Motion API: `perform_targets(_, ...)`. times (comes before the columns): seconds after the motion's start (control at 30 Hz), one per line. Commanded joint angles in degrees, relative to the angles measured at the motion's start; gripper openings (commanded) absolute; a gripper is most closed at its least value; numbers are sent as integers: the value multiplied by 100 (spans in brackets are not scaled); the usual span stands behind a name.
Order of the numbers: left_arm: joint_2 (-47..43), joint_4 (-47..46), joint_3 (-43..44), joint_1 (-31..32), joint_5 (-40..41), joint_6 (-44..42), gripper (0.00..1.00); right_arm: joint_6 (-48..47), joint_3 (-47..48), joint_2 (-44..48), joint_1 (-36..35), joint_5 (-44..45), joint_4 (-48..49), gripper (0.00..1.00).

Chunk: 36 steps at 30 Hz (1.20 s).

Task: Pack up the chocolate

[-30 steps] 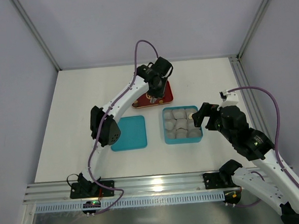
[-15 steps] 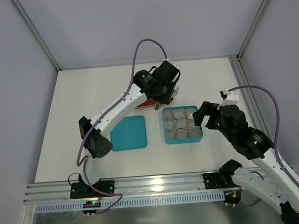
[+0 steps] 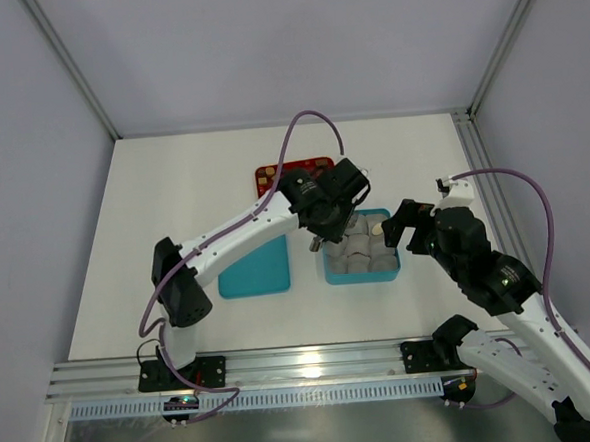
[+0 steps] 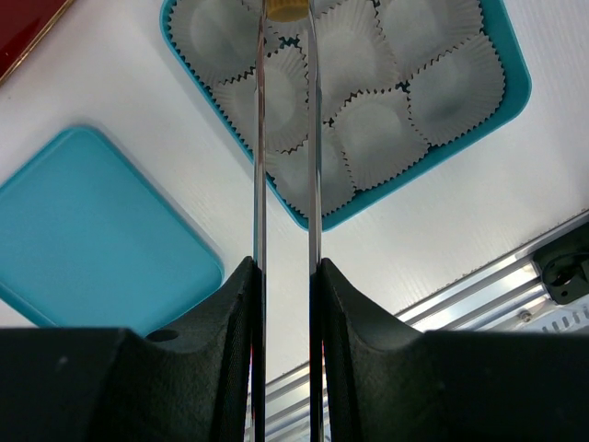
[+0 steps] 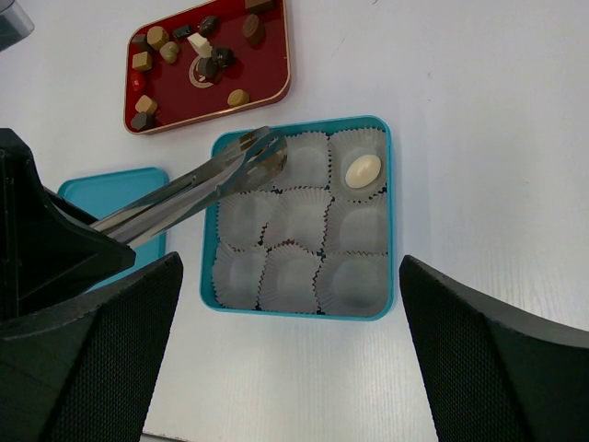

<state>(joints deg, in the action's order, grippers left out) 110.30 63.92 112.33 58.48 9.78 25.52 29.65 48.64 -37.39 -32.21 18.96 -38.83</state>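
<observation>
Tracking top view: left pincer has swung from red tray to teal box. Left wrist: clamped on tongs carrying tan chocolate, over cups, drop next. Right wrist: right pincer wide apart, idle.

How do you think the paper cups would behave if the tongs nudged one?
The paper cups look thin and pleated, so probably light and crushable. They sit edge to edge inside the teal box, so neighbours likely stop sliding. Empty ones might lift if the tongs catch a rim.
</observation>
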Motion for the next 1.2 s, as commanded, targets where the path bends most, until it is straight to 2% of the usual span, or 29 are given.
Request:
perform_targets(0.0,-88,-363,69,58,50,129,27,-56,216,21,-23,134,156,100)
perform_targets(0.53,299,-486,104,94,33,94,32,-73,181,65,-23,152,113,100)
perform_targets(1.0,431,-398,271,120,129,23,42,-82,181,74,-23,161,112,100)
perform_targets(1.17,361,-301,394,120,112,-3,40,-73,198,74,-23,161,95,100)
